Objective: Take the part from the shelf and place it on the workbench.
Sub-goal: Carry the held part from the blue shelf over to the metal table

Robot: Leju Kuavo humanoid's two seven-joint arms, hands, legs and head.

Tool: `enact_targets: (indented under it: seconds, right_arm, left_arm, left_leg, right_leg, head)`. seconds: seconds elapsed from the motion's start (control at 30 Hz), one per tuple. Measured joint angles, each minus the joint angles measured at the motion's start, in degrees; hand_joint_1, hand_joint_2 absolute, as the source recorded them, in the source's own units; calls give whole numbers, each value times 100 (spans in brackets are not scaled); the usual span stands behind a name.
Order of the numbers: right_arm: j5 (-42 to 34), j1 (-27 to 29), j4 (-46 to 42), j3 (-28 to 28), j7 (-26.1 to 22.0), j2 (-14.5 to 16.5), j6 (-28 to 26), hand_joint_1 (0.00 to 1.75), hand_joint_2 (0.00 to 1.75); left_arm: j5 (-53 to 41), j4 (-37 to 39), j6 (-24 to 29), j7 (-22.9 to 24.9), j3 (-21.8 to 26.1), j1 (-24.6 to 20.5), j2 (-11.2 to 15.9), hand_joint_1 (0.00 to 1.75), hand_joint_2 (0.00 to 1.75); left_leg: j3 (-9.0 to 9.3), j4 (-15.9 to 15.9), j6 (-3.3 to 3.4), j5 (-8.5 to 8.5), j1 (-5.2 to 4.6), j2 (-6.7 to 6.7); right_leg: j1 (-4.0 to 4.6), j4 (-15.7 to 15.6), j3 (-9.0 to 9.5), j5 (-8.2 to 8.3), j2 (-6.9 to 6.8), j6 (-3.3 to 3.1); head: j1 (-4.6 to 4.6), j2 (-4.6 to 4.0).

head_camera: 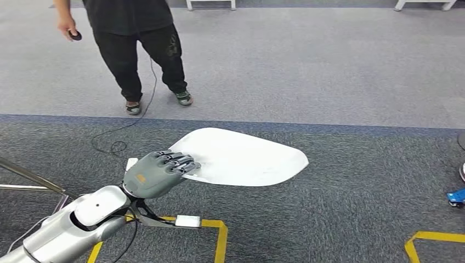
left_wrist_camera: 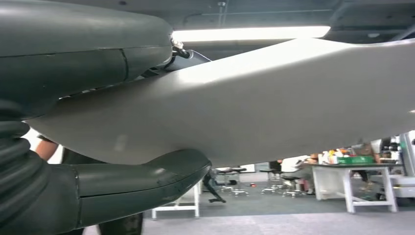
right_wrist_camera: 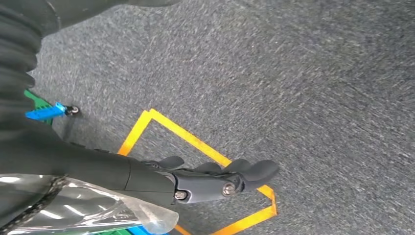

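Up close, the left robot hand [head_camera: 159, 174] has its dark fingers [head_camera: 178, 163] clamped over one edge of the flat white curved plastic part [head_camera: 241, 158], thumb [left_wrist_camera: 142, 183] pressed underneath in the wrist view, so the part sticks out level in the air above the dark grey carpet floor [head_camera: 340, 219]. Right robot hand [right_wrist_camera: 215, 178] hangs over the carpet holding nothing, fingers loosely spread, above a yellow tape square [right_wrist_camera: 195, 142]. More yellow tape [head_camera: 219, 235] sits below the left arm. Further out, a person in black trousers [head_camera: 145, 49] stands on the lighter carpet, small dark object in one hand [head_camera: 68, 27].
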Motion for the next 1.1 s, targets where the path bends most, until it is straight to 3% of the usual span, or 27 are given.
enact_targets:
  seconds: [0.03,0.07,0.1,0.17,0.23,0.27,0.33,0.37,0.43,0.47,0.53,0.57,0.6,0.67,0.73,0.77,0.8,0.83,0.9,0.97,1.03,1.07,1.1]
  right_arm:
    - [-1,-1,1,-1,-1,-1,-5,0,175]
    - [-1,-4,1,-1,-1,-2,-19,0,175]
    - [-1,-6,1,-3,-5,-5,-44,0,175]
    - [-7,5,1,-9,-27,-22,-98,0,175]
    - [-4,22,1,-13,-79,-44,-119,0,175]
    - [11,24,2,-14,-105,-51,-118,0,175]
    - [53,25,5,-14,-134,-53,-115,0,175]
    - [68,29,8,-14,-138,-52,-114,0,175]
    - [69,47,16,-14,-152,-52,-112,0,175]
    - [63,62,19,-15,-164,-52,-111,0,175]
    - [54,85,23,-16,-189,-50,-113,0,175]
    - [52,89,24,-16,-201,-49,-114,0,175]
    - [51,87,25,-15,-210,-47,-115,0,175]
    - [49,99,28,-14,-222,-45,-113,0,175]
    - [31,129,37,-20,-238,-48,-111,0,175]
    - [15,138,42,-29,-255,-51,-111,0,175]
    - [-7,136,44,-44,-281,-57,-111,0,175]
    - [-29,125,46,-63,-314,-62,-111,0,175]
    - [-64,97,48,-100,-372,-70,-105,0,175]
    - [-74,69,50,-126,-401,-85,-97,0,175]
    - [-73,44,51,-144,-401,-107,-92,0,175]
    - [-73,34,51,-152,-394,-119,-87,0,175]
    - [-73,26,51,-154,-386,-124,-81,0,175]
  left_arm:
    - [2,0,5,-1,2,3,10,175,175]
    - [2,0,8,-3,4,-2,21,175,175]
    - [4,0,11,-5,8,-16,28,175,175]
    - [13,1,19,-9,22,-53,36,175,175]
    - [29,1,25,-4,51,-61,46,175,175]
    - [34,1,29,0,70,-50,63,175,175]
    - [38,1,37,9,118,-21,133,175,175]
    - [38,0,41,10,147,-12,178,175,175]
    - [38,-6,45,13,213,-6,262,175,175]
    - [38,-10,45,16,244,-3,300,175,175]
    - [38,-22,43,21,289,19,376,175,175]
    - [38,-30,43,22,310,33,407,175,175]
    - [37,-39,39,22,330,36,428,175,175]
    - [34,-51,8,22,359,23,438,175,175]
    - [14,-51,-67,22,364,10,429,175,175]
    - [1,-50,-111,22,361,4,415,175,175]
    - [-12,-47,-160,24,358,-14,396,175,175]
    - [-20,-40,-201,29,354,-46,365,175,175]
    - [-28,-21,-253,56,347,-147,298,175,175]
    - [-40,-5,-269,86,338,-233,246,175,175]
    - [-58,7,-277,105,329,-260,215,175,175]
    - [-66,13,-279,121,327,-263,202,175,175]
    - [-72,17,-279,138,327,-270,200,175,175]
  left_leg:
    - [-6,7,-30,-3,5,13]
    - [-34,69,-55,-45,-1,126]
    - [-109,239,-77,-147,-10,297]
    - [-420,914,-117,-493,-10,651]
    - [-727,1564,-139,-729,12,739]
    - [-752,1624,-139,-695,16,749]
    - [-480,1119,-109,-360,7,831]
    - [-265,713,-76,-195,-20,984]
    - [26,132,9,-59,-110,1281]
    - [61,33,45,-80,-149,1344]
    - [63,-22,107,-74,-154,1202]
    - [80,-58,133,-59,-138,1121]
    - [100,-93,161,-42,-116,1043]
    - [123,-125,197,-30,-87,891]
    - [124,-122,214,-34,-80,711]
    - [128,-120,214,-37,-77,620]
    - [136,-113,208,-42,-70,526]
    - [146,-101,193,-52,-58,437]
    - [134,-39,137,-91,-37,275]
    - [81,12,65,-104,-26,137]
    - [45,12,5,-88,-8,24]
    - [31,38,-20,-107,-11,78]
    - [-15,146,-44,-175,-18,213]
  right_leg:
    - [4,-18,17,10,-66,-38]
    - [3,-37,35,20,-129,-77]
    - [3,-57,52,26,-201,-113]
    - [26,-70,73,12,-354,-168]
    - [51,-69,83,-10,-519,-192]
    - [59,-69,90,-22,-600,-197]
    - [73,-69,127,-54,-746,-193]
    - [80,-69,153,-74,-815,-183]
    - [108,-66,188,-116,-945,-137]
    - [118,-69,200,-134,-1022,-109]
    - [119,-82,218,-175,-1155,-50]
    - [109,-44,210,-221,-1087,-21]
    - [99,88,154,-309,-939,0]
    - [81,708,-144,-599,-548,23]
    - [76,1416,-555,-816,-404,35]
    - [76,1545,-676,-780,-386,41]
    - [74,1444,-688,-623,-372,45]
    - [66,1140,-597,-383,-329,50]
    - [22,376,-283,-4,-75,66]
    - [2,29,-109,64,101,38]
    - [15,0,-75,55,12,-32]
    - [16,-15,-59,63,-47,-66]
    - [15,-35,-39,67,-112,-101]
  head:
    - [1,1]
    - [-13,0]
    - [-31,-1]
    - [-62,-1]
    - [-65,0]
    - [-66,-1]
    - [-66,0]
    - [-64,0]
    - [-65,0]
    - [-65,0]
    - [-68,1]
    - [-60,1]
    - [-48,1]
    - [-17,1]
    - [-7,1]
    - [-7,1]
    - [-7,1]
    - [-8,1]
    - [0,1]
    - [8,1]
    - [8,1]
    - [5,1]
    - [-8,1]
